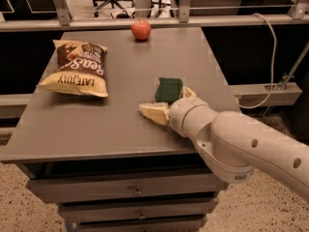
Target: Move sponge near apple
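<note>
The sponge, dark green on top with a pale base, lies on the grey table right of centre. The red apple stands at the table's far edge, well away from the sponge. My gripper is low over the table just in front of the sponge, open, with one pale finger to the sponge's near left and the other at its right side. The sponge sits between the fingers and is not held.
A brown chip bag lies on the left of the table. Drawers run below the table's front edge. A railing and a cable are behind and to the right. My white arm covers the near right corner.
</note>
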Action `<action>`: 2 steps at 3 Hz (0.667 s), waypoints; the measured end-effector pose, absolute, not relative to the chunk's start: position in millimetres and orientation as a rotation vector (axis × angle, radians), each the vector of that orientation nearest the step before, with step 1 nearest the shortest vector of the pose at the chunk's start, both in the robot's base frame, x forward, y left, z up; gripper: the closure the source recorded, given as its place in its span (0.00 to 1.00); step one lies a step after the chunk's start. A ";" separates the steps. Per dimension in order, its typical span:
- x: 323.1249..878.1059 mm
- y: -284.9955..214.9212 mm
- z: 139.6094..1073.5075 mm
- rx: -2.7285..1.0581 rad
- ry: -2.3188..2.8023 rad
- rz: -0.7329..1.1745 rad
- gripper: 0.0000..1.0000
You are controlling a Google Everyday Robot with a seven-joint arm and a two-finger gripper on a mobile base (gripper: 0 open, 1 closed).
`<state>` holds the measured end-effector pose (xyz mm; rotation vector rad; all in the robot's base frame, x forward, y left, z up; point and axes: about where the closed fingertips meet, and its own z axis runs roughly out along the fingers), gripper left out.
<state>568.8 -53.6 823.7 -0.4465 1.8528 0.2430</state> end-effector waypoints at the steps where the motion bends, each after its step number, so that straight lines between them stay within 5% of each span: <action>1: 574.3 -50.3 824.9 -0.364 1.889 0.272 0.49; 2: 594.9 -55.0 868.2 -0.330 1.833 0.229 0.81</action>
